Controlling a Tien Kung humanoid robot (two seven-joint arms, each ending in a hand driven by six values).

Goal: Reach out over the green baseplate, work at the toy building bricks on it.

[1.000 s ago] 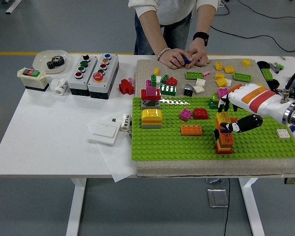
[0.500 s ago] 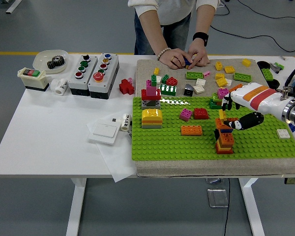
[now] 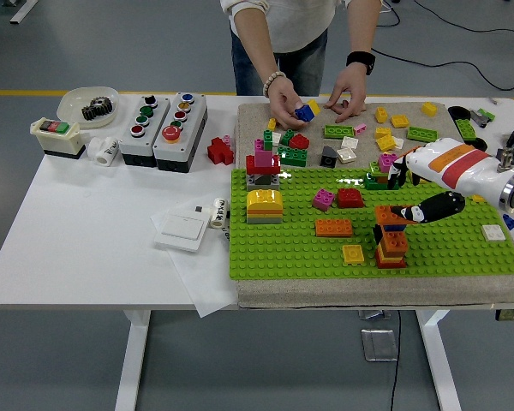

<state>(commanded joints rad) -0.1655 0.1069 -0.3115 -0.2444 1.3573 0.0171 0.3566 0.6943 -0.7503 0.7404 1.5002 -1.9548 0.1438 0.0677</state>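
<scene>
Green baseplate [image 3: 445, 257] fills the table's [image 3: 86, 257] right half; right hand [image 3: 411, 193] comes in from three o'clock, fingers [image 3: 424, 208] pinching an orange brick over the orange-red brick stack [image 3: 391, 240]. At twelve o'clock, a person's hand [image 3: 287, 103] lifts a blue brick [image 3: 304, 112].

At the far left corner of the white table [image 3: 86, 248] stands a pale dish [image 3: 87, 104] with a dark gear [image 3: 96, 108] inside. Just beside it, along the far edge, are two grey button boxes [image 3: 163, 120]. Near the left edge sits a small switch box [image 3: 57, 135] with red and green keys. Toward the near edge, a white wall switch [image 3: 182, 229] lies on a sheet of paper [image 3: 204, 274].
</scene>
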